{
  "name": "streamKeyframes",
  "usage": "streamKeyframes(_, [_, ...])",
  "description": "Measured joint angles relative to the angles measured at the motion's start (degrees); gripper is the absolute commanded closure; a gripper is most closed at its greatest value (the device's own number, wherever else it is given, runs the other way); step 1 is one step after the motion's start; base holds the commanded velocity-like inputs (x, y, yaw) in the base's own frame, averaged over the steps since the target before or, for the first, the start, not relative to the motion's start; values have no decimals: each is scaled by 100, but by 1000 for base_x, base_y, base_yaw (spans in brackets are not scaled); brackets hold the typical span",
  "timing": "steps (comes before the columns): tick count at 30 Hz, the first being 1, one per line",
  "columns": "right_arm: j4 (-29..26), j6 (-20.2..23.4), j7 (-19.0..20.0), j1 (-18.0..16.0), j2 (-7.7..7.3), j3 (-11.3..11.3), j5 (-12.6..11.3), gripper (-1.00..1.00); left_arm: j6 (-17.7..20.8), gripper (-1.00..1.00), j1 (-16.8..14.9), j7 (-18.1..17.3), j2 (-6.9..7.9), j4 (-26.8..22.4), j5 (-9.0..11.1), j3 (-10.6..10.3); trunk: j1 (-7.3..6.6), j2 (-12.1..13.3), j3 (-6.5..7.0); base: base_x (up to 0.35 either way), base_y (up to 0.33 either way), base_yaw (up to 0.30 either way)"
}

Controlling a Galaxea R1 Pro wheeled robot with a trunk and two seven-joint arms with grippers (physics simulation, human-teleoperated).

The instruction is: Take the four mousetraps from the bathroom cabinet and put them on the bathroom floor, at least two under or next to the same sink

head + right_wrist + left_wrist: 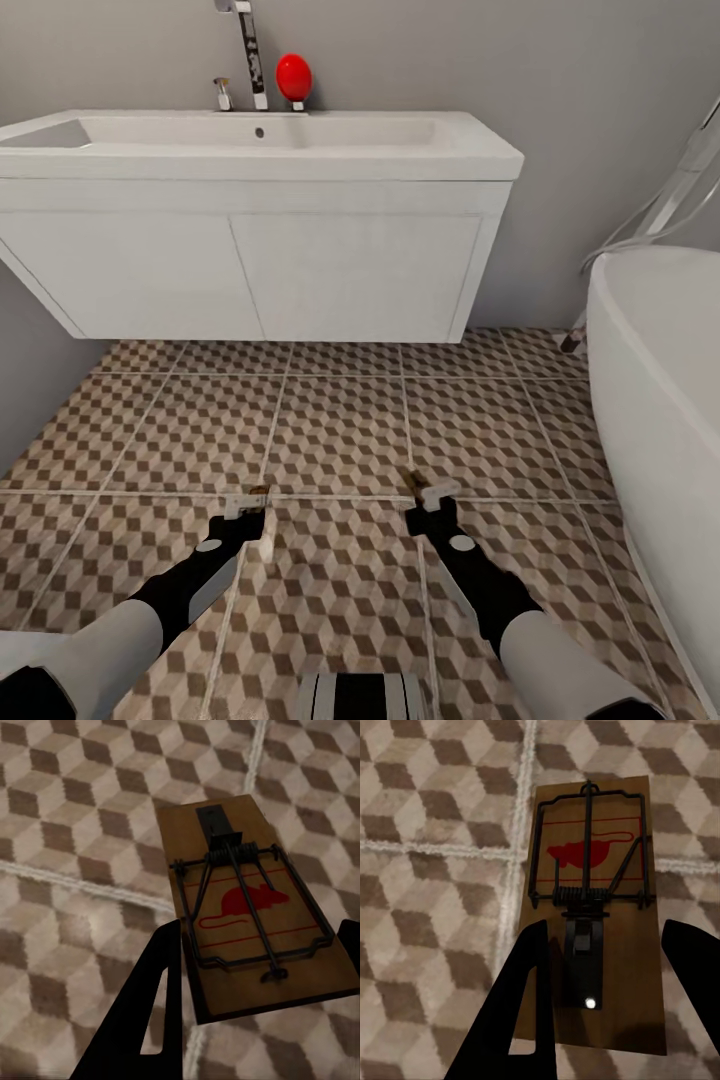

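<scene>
Head view: white boxy vanity with sink [250,140] and chrome tap [248,50] against the grey wall, a red egg-shaped object [293,76] beside the tap; white bathtub [660,390] at the right edge; bathroom floor [340,430] of cube-pattern tiles in front. Both black arms reach forward and down: left gripper [250,515] and right gripper [432,500] low over the tiles, well short of the vanity, each with a small tan board at its tip. Left wrist view: one mousetrap [592,907], wooden board with dark wire, spring and a red mouse print, between the two black fingers [521,997]; the jaws stand on either side of the board and appear clamped on it, tiles beneath. Right wrist view: second mousetrap [251,907], same make, its long edge against the near finger [154,997]; the opposite finger barely enters view, so the grip looks closed on the board.
</scene>
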Motion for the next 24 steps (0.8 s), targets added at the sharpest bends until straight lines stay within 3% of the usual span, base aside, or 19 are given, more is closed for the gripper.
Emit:
streamKeyframes(4, [-3,-125,141,0,-59,13,4,100,-22,100,0,-17,0,-9,0,0,0,0,0,0,0,0])
streamKeyframes(8, [-1,-302,253,0,-90,24,12,100,-289,100,0,-185,0,-4,6,-26,0,0,0,0,0,0])
streamKeyframes(15, [0,-351,338,0,-92,41,17,100,-518,100,3,-286,8,5,13,-312,0,0,0,13,0,0])
streamKeyframes(24, [-1,-354,343,0,-90,50,10,100,-534,100,3,-293,8,9,13,-367,-3,0,0,245,48,0])
